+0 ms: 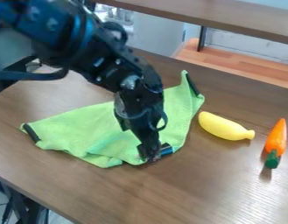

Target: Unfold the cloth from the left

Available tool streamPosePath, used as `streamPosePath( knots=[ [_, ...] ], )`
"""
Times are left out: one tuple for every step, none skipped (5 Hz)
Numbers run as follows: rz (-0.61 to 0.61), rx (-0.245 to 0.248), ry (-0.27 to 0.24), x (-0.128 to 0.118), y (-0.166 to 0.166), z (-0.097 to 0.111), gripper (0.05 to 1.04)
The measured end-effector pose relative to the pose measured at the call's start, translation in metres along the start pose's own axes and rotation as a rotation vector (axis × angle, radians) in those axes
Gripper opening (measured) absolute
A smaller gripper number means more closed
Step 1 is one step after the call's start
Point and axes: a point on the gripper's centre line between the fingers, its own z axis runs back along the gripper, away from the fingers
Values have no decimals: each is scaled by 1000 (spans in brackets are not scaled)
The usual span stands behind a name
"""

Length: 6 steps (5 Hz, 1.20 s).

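The black gripper [150, 154] hangs down over the front edge of the green cloth, its tip at the cloth's near right corner beside a dark clip-like piece. The green cloth [102, 129] lies on the brown table, spread unevenly, with a dark strip on its left corner and another at its upper right corner. Folds and wrinkles run along its near edge. The arm covers the middle of the cloth, and whether the gripper pinches the fabric cannot be made out.
A yellow banana [223, 126] lies right of the cloth, and an orange carrot with a green top [275, 142] is farther right. The wooden table [187, 192] has its near edge at the lower left. A raised shelf [228, 17] crosses behind.
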Motion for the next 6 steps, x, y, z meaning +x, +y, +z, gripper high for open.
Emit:
streamPosePath(
  knots=[
    [36,4,13,4,0,-12,999],
    [49,7,11,10,-3,-16,999],
    [65,20,16,16,-4,-22,999],
    [60,17,20,17,-11,-26,997],
    [62,27,19,21,-15,-28,942],
    [74,34,25,22,-16,-34,665]
  ],
)
